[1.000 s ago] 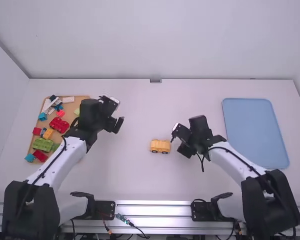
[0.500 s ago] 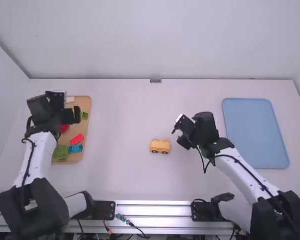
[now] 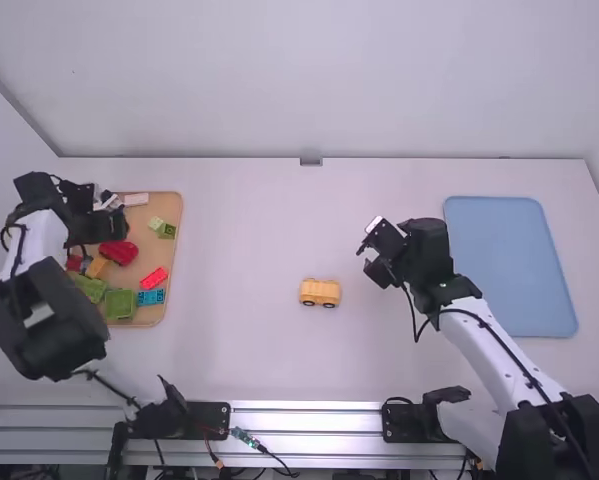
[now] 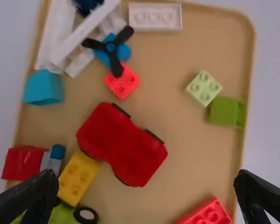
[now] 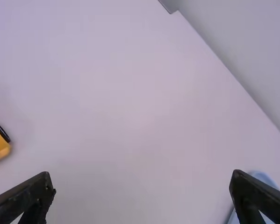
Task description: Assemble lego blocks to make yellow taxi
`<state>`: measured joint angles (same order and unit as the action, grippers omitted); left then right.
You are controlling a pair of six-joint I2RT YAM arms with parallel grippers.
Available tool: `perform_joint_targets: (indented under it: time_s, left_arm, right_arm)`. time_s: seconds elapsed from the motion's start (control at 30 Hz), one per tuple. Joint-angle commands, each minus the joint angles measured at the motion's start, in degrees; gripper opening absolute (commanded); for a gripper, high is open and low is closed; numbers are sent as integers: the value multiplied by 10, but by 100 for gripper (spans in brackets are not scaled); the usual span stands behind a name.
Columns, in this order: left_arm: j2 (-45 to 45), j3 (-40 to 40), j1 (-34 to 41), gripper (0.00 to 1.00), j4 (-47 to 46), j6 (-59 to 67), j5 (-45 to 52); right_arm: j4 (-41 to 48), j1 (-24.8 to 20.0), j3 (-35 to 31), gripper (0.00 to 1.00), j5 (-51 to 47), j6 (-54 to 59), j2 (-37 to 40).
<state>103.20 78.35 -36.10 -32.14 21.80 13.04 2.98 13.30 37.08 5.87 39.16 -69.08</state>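
Inside the tan tray (image 3: 176,262), near end: green block (image 3: 121,304), blue brick (image 3: 151,297) beside it, red brick (image 3: 155,278) just past that. Tray's middle: yellow brick (image 4: 79,175), then red wheeled base (image 4: 121,144) close against it. Tray's far half: green piece (image 4: 225,112) and pale green brick (image 4: 204,88) side by side toward the right edge, small red brick (image 4: 122,81) by a black propeller (image 4: 112,48), white brick (image 4: 154,17) at the far edge. Over the tray's left part: left gripper (image 3: 116,218), fingers spread wide apart. Right of the tray, well apart: yellow car base (image 3: 320,292) on the desk (image 3: 249,360), upright on its wheels. Further right of the tray: right gripper (image 3: 371,262), fingers wide apart too. Furthest from the tray: flat blue tray (image 3: 509,265).
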Motion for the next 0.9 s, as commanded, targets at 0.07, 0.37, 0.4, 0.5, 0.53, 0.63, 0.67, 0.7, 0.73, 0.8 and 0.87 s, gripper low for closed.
perform_joint_targets:
  time_s: [0.07,0.37,0.4,0.5,0.53,0.63,0.67,0.7,0.73,0.8,0.87]
  left_arm:
    - [44,20,1,91,6,9,-110]
    - [44,12,6,99,5,-53,-185]
    - [44,9,2,100,8,-41,-185]
    - [44,0,0,99,34,-24,-184]
    - [44,-6,0,99,53,-3,-185]
    - [44,-22,0,84,103,55,-181]
    - [44,-25,0,84,110,65,-182]
    - [44,-31,1,88,130,85,-187]
    - [44,-37,1,94,149,92,-184]
    - [44,-48,0,99,184,107,-166]
    - [44,-55,0,99,199,160,-131]
  right_arm:
    - [-5,-1,-3,99,3,-2,8]
    - [-42,-2,-3,99,3,6,8]
    - [-41,-2,-3,99,3,12,8]
    - [-43,-2,-3,99,3,13,7]
    - [-43,-2,-3,99,3,14,7]
    - [-45,-1,-3,99,3,14,7]
    - [-45,-1,-3,99,3,14,7]
    - [-47,-2,-3,99,3,14,7]
    - [-48,-2,-3,99,3,14,7]
    - [-47,-2,-3,99,3,14,7]
    - [-47,-2,-3,99,3,14,7]
